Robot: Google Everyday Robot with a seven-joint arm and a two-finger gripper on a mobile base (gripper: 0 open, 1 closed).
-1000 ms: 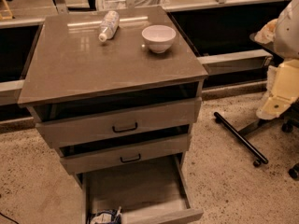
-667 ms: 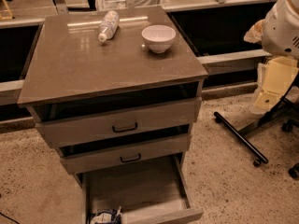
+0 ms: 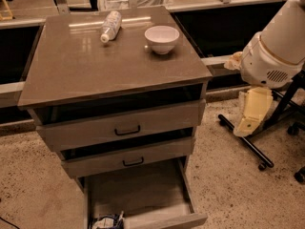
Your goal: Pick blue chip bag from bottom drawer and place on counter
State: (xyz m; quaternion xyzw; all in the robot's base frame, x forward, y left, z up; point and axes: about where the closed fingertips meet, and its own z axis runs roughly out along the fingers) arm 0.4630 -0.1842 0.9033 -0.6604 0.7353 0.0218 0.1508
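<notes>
My gripper [image 3: 251, 112] hangs to the right of the cabinet [image 3: 157, 120]. I cannot tell whether it is open; no item is seen in it. The blue chip bag [image 3: 107, 221] lies in the front-left corner of the bottom drawer [image 3: 143, 194], below and left of my gripper.

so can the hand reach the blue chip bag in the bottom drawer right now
Probably yes: the bottom drawer is open and nothing covers the blue chip bag in its front left corner. The hand hangs off to the right, so it must swing over first.
</notes>
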